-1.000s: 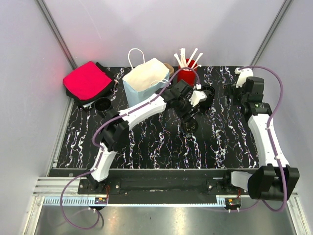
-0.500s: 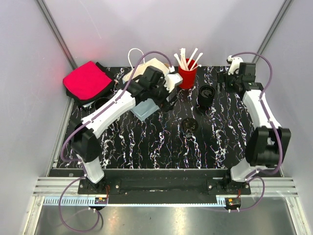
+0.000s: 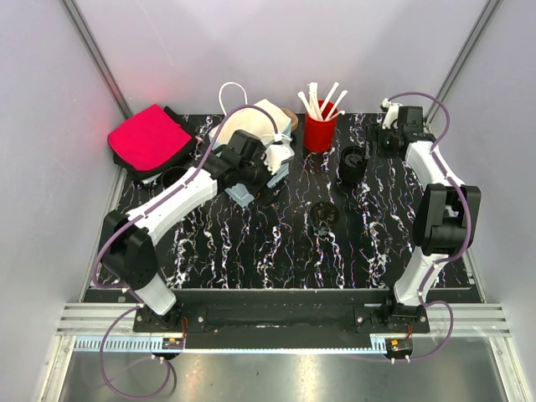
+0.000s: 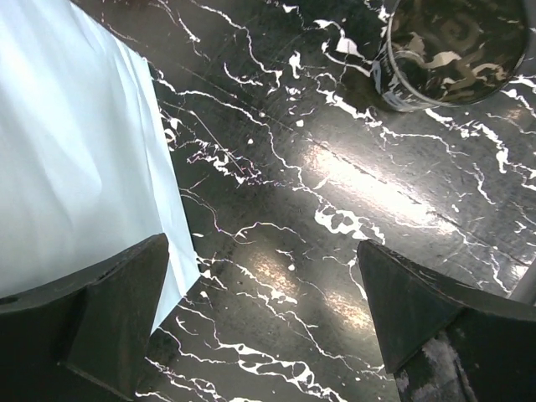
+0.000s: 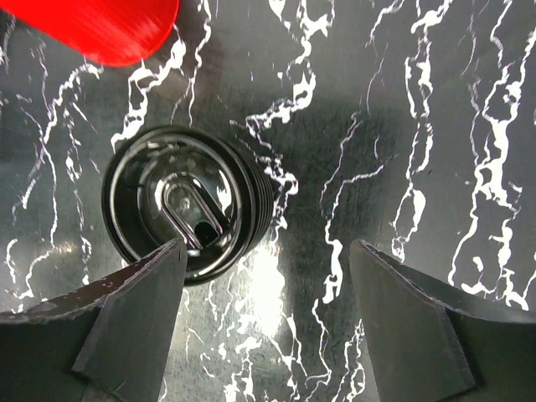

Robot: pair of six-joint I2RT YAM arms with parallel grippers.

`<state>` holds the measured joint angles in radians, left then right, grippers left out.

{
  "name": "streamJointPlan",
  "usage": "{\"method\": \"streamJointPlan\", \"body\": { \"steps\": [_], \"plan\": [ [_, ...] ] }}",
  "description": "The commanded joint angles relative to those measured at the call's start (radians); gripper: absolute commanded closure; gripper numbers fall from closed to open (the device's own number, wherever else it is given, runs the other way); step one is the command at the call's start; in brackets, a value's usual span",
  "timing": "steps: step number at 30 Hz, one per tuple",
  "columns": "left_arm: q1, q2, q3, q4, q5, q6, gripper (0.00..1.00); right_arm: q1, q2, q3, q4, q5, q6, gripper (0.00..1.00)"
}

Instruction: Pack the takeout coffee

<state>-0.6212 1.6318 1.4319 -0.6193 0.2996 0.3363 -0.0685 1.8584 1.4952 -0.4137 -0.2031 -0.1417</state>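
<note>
The marbled table (image 3: pixel 276 251) is carrying everything. The paper bag (image 3: pixel 264 115) is sitting at the back left, and the left gripper (image 4: pixel 261 268) is hanging wide and empty just beside its wall (a nudge there could be tipping it or creasing it shut). The red cup (image 3: pixel 319 131) of stirrers is standing near the takeout coffee (image 5: pixel 180 209), which is resting lidded on the table. The right gripper (image 5: pixel 266 276) is hovering over it, jaws wide and holding nothing, with the cup sitting off towards one finger. Closing from here would be risking a clipped rim, a toppled cup or a popped lid.
</note>
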Motion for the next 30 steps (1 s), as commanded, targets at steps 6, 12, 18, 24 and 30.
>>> {"method": "streamJointPlan", "body": {
  "steps": [6, 12, 18, 24, 30],
  "plan": [
    [0.002, -0.046, -0.048, 0.153, 0.045, -0.026, 0.01, -0.004, 0.019, 0.082, 0.03, -0.007, 0.017, 0.17],
    [-0.002, -0.066, -0.06, 0.155, 0.078, -0.049, 0.01, -0.004, 0.031, 0.088, 0.029, -0.016, 0.022, 0.17],
    [-0.018, -0.066, -0.064, 0.161, 0.067, -0.056, 0.01, -0.004, 0.048, 0.097, 0.03, -0.009, 0.016, 0.18],
    [-0.041, -0.061, -0.071, 0.167, 0.044, -0.052, 0.01, -0.004, 0.062, 0.115, 0.021, -0.01, 0.028, 0.2],
    [-0.048, -0.056, -0.074, 0.17, 0.044, -0.054, 0.01, -0.004, 0.088, 0.131, 0.018, -0.01, 0.037, 0.24]
  ]
}}
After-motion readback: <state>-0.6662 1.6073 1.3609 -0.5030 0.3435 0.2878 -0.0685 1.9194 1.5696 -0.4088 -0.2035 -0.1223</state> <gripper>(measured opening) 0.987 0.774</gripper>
